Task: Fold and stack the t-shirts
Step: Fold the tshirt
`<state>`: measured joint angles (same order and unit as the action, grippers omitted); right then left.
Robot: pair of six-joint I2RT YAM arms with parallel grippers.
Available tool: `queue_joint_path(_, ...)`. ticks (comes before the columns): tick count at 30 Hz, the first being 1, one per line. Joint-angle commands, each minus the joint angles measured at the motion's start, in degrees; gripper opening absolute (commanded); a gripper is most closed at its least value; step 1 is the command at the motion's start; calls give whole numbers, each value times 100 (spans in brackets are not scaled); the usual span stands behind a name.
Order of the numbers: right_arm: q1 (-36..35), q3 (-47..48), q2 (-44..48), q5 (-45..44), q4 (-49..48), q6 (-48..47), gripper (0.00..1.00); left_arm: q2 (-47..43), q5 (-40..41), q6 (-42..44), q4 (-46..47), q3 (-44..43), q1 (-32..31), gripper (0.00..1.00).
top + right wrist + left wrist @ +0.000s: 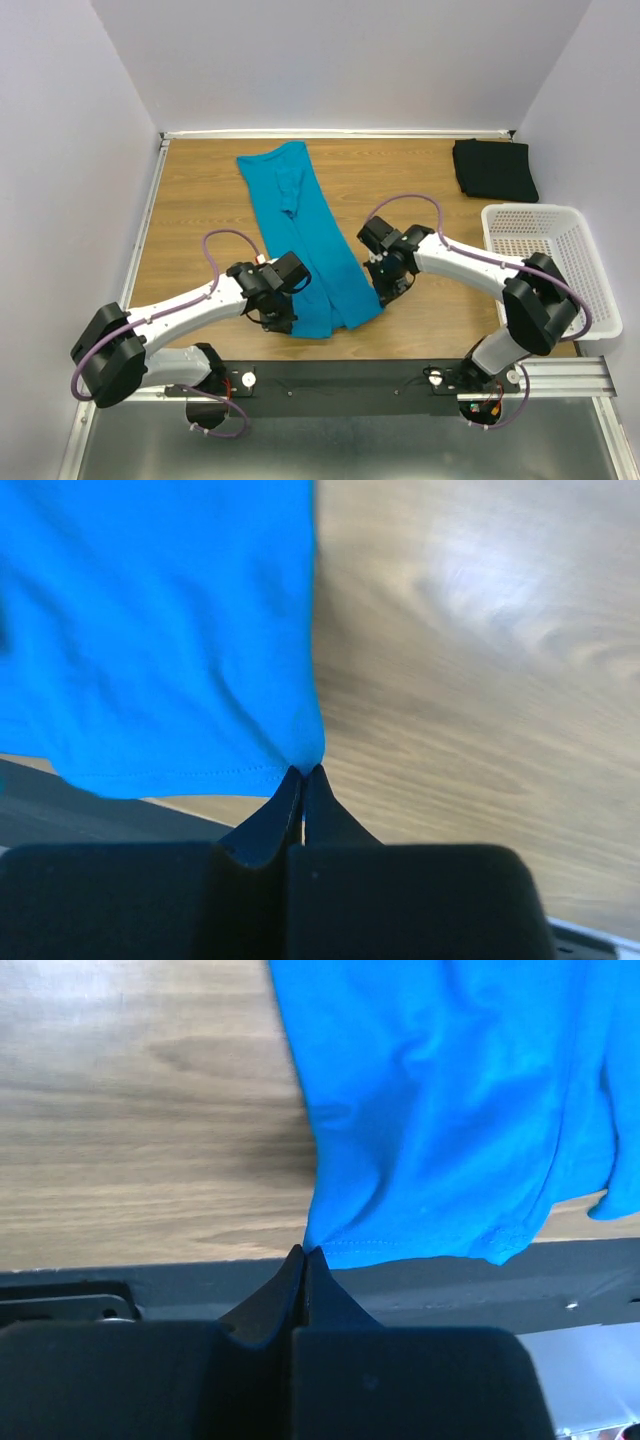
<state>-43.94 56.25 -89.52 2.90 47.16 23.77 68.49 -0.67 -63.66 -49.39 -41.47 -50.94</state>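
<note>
Teal-blue cloth, thin and limp, makes up the teal-blue t-shirt (pixel 300 220), which is folded into a long strip running from the far centre of the desk (pixel 200 190) to its near edge. The left tool (pixel 304 1256) is clamped on the near-left hem corner, and the right tool (pixel 303 773) on the near-right corner. Each has only a tip of fabric between its closed fingers. A stitched seam runs along the hem, and soft wrinkles cross the surface. Such cloth is judged light, floppy and apt to sag between holds, so the paired corners, held level, look the soundest grip. The black t-shirt (pixel 494 168) lies folded at the far right, just beyond the white perforated basket (pixel 531 209). The desk is smooth, wood-grained board.
</note>
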Motion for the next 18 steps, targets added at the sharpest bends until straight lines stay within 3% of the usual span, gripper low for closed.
queue_joint_path(1, 8, 991, -74, -816, 513, -223, 1, 50, 260, 266, -133, -387, 233, 0)
queue_joint_path(12, 105, 3312, -1568, -1676, 286, -865, 1, 322, 1181, 1293, 693, -1020, 2068, 0)
queue_joint_path(18, 167, 3981, -2210, -1977, -250, -1129, 1, 754, 1868, 1672, 1273, -1337, 2422, 0)
